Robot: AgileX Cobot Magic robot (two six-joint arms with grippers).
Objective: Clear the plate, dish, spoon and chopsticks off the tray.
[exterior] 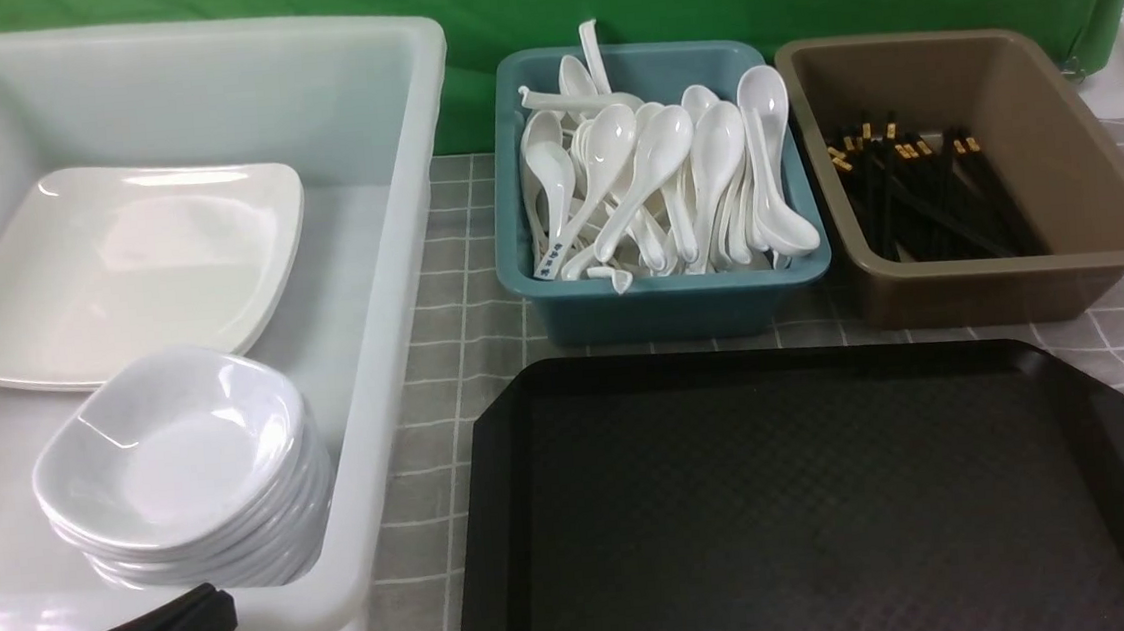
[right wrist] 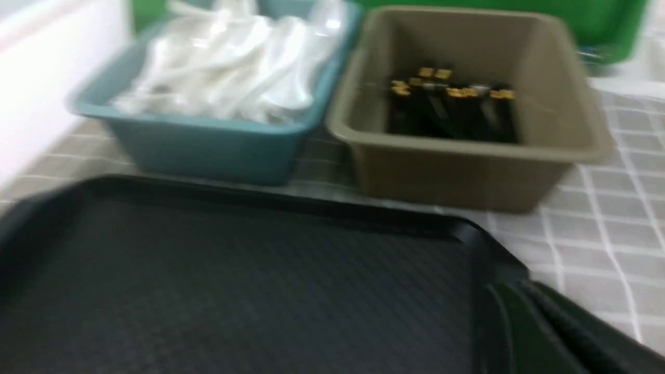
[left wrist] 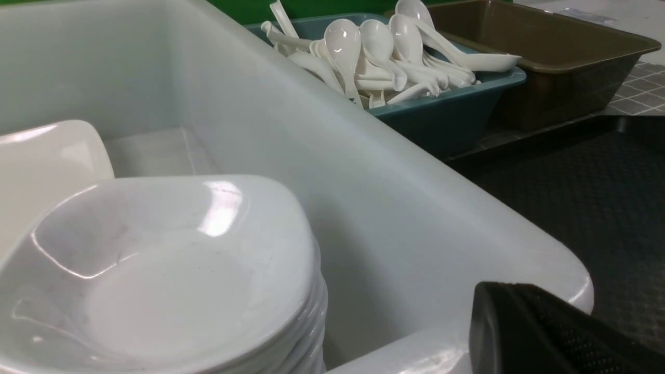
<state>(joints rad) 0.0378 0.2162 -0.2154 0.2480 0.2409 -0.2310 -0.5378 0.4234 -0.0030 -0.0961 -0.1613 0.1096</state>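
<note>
The black tray (exterior: 807, 497) lies at the front with nothing on it, and its textured floor fills the lower left of the right wrist view (right wrist: 234, 291). The large white plate (exterior: 127, 264) rests inside the white tub. In front of it, the dish (exterior: 172, 457) tops a stack of like dishes (left wrist: 156, 270). Several white spoons (exterior: 661, 177) are piled in the teal bin; I cannot single out the spoon among them. Black chopsticks (exterior: 924, 197) lie in the brown bin. My left gripper (exterior: 205, 596) is shut and empty at the tub's near rim (left wrist: 486, 292). My right gripper (right wrist: 499, 296) is shut and empty over the tray's right corner.
The white tub (exterior: 390, 299) stands at the left, its rim close to the left gripper. The teal bin (exterior: 662, 308) and the brown bin (exterior: 1072, 165) stand behind the tray on a grey checked cloth (exterior: 464, 343). A green backdrop closes the far side.
</note>
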